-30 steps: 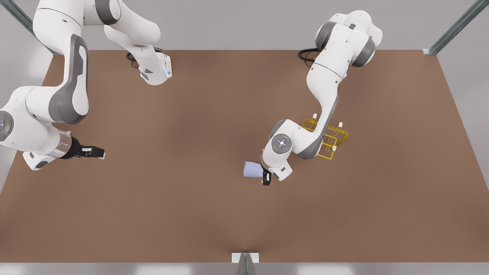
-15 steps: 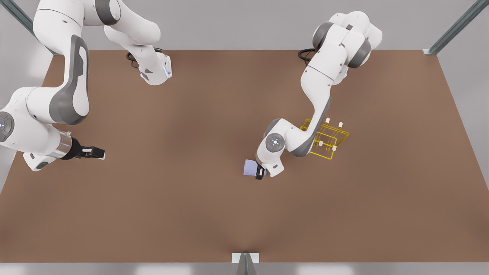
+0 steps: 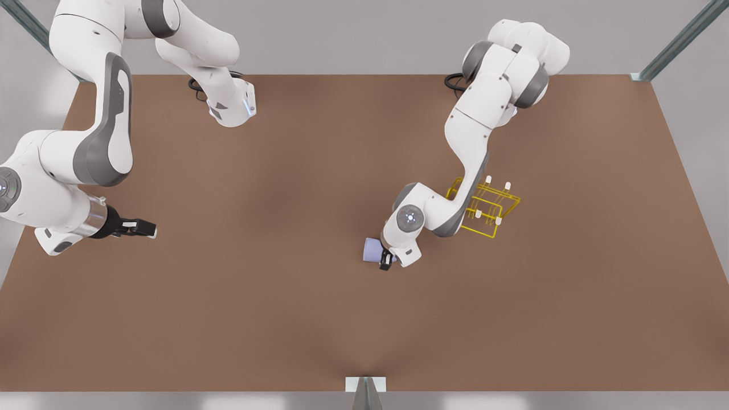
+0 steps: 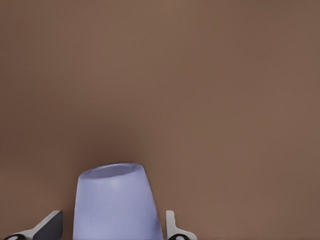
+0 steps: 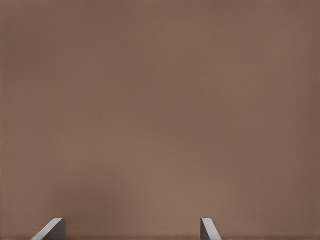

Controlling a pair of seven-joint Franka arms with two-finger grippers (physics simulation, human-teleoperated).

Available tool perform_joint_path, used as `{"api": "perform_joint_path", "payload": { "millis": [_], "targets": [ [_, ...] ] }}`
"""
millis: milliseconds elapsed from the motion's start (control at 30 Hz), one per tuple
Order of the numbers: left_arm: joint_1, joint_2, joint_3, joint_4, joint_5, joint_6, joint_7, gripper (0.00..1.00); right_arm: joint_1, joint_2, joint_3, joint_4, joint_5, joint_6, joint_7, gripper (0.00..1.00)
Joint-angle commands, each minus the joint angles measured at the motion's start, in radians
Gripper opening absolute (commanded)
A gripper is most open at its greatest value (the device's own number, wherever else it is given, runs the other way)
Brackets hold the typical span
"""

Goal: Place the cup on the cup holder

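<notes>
- Tabletop: plain brown, bordered by grey surround and metal frame posts at the corners and the near edge.
- Cup: lavender-blue, lies near the middle of the tabletop, on the front view's right half, seen on its side with one end toward the front view's left. In the left wrist view the cup sits between the two fingers, tapered, its narrower closed end pointing away from the camera.
- Left end effector: at the cup, fingers on either side of it. Left wrist view shows a finger with a small gap to the cup wall on one side; the other finger is close beside the wall. I cannot tell whether the fingers press the cup or merely bracket it.
- Holder: yellow wire rack with white-capped pegs, stands on the tabletop just behind the left arm's forearm, toward the front view's right of the cup. The forearm crosses in front of its near-left part and hides some of it. Cup and holder are apart.
- Right end effector: waits at the front view's left edge of the tabletop, well apart from cup and holder. Right wrist view shows its fingers spread wide over bare tabletop.
- No brands, labels or readable writing visible on any item.
</notes>
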Motion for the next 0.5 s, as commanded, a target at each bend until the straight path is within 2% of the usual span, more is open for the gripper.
{"api": "perform_joint_path", "payload": {
  "millis": [0,400,433,467],
  "targets": [
    [0.000,0.006,0.000,0.001,-0.004,0.008,0.032,1.00,0.001,-0.001,0.000,0.000,0.000,0.000,-0.003,1.00],
    [-0.015,0.026,-0.001,0.001,-0.044,0.036,0.029,1.00,-0.002,-0.001,0.000,0.000,0.003,0.000,-0.003,1.00],
    [-0.018,0.026,-0.001,0.001,-0.054,0.034,0.029,0.97,-0.002,-0.001,0.000,0.000,0.003,0.000,-0.003,1.00],
    [-0.020,0.025,0.000,0.002,-0.082,0.034,0.029,0.77,-0.002,-0.001,0.000,0.000,0.003,-0.001,-0.003,1.00]
  ]
}}
